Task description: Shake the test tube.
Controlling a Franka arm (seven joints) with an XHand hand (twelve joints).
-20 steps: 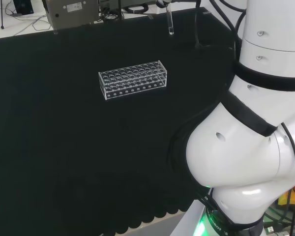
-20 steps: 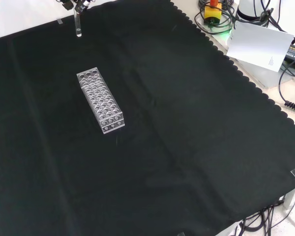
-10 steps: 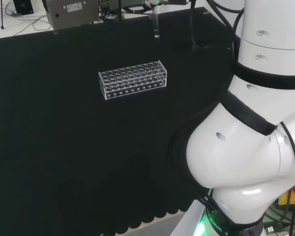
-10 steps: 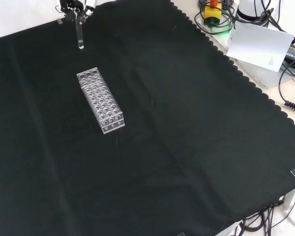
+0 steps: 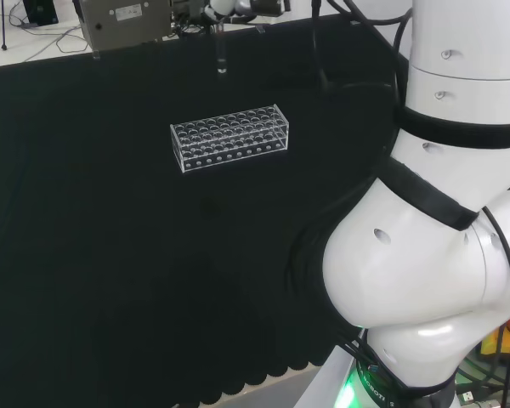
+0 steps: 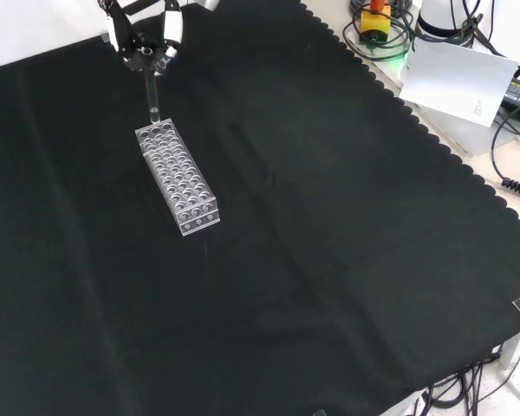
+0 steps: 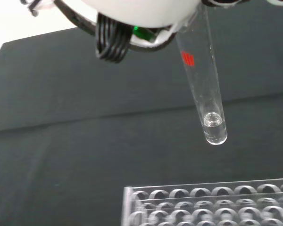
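Wrist view alone shows liquid pooled in the test tube (image 7: pixel 203 84) tip above the rack (image 7: pixel 212 207).

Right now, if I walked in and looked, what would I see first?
Probably the hand near the top of the front view, holding a clear test tube so it hangs above the black cloth. Just below the tube's tip stands a clear rack full of round holes. In the head view, the big white arm looms at the right.

Clear test tube (image 6: pixel 152 99) near-upright, rounded end down, above rack (image 6: pixel 177 177) end.
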